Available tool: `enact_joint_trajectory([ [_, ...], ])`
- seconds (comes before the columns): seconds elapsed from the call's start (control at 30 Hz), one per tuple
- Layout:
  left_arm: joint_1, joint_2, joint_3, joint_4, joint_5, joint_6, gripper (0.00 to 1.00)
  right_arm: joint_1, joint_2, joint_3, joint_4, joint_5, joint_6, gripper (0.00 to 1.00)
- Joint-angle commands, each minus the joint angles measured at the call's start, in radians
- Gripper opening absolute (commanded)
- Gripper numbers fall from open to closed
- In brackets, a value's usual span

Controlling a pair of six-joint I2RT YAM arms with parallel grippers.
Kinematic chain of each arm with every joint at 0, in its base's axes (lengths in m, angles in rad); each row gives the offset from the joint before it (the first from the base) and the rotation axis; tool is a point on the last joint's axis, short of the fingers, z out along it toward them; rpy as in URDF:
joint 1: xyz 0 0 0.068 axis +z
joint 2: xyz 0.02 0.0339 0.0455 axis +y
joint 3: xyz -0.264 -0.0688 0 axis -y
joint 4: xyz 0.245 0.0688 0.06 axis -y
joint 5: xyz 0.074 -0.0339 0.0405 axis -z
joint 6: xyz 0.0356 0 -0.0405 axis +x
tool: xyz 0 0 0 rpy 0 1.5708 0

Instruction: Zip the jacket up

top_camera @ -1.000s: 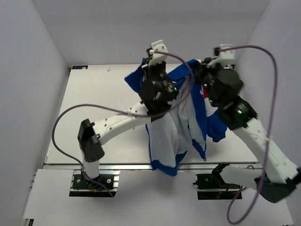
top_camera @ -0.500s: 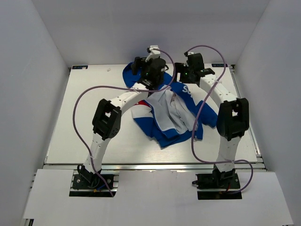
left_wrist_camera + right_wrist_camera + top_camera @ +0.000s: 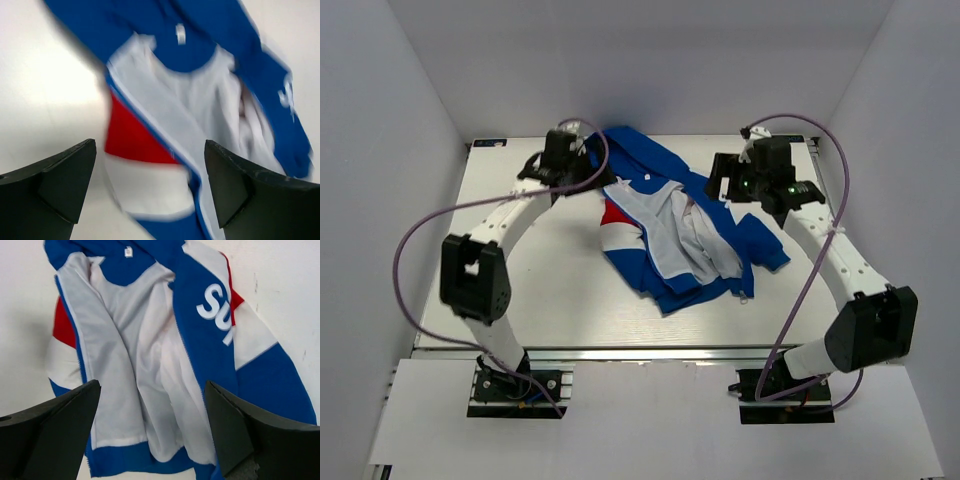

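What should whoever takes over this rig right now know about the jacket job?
Left gripper: open, empty, at the jacket's far left.
Right gripper: open, empty, at its far right.
Jacket lies rumpled on the table, front spread open, white lining up.
Done: nothing zipped.
Left: bring the front edges together, join the zipper at the hem, pull it up.

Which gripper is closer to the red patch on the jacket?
Left. The left gripper hangs open by the jacket's far left side, close to the red patch. The right gripper hangs open at the jacket's opposite side, farther from the patch.
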Motion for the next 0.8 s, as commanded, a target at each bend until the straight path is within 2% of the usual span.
enact_joint_trajectory([
  [0.0,-0.019,-0.164,-0.286,0.071,0.380,-0.162,0.98,-0.010,-0.049,-0.125,-0.027,0.073,0.009,0.89],
  [0.1,-0.021,-0.229,-0.517,0.265,0.473,-0.258,0.98,-0.010,-0.069,-0.190,-0.031,0.095,0.023,0.89],
  [0.13,-0.022,-0.228,-0.542,0.294,0.492,-0.275,0.98,-0.011,-0.065,-0.215,-0.036,0.088,0.032,0.89],
  [0.27,-0.071,-0.139,-0.487,0.291,0.501,-0.257,0.98,-0.014,0.009,-0.256,-0.021,0.073,0.070,0.89],
  [0.4,-0.082,0.036,-0.332,0.243,0.517,-0.222,0.98,-0.016,0.104,-0.247,-0.010,0.065,0.090,0.89],
  [0.5,-0.081,0.205,-0.170,0.160,0.453,-0.193,0.98,-0.016,0.181,-0.223,0.001,0.006,0.084,0.89],
  [0.53,-0.077,0.299,-0.057,0.121,0.446,-0.182,0.98,-0.016,0.202,-0.212,-0.001,-0.002,0.078,0.89],
  [0.7,-0.032,0.519,0.221,-0.006,0.405,-0.148,0.98,-0.017,0.317,-0.125,0.015,-0.057,0.061,0.89],
  [0.77,-0.001,0.619,0.329,-0.045,0.348,-0.138,0.98,-0.019,0.343,-0.094,0.018,-0.059,0.056,0.89],
])
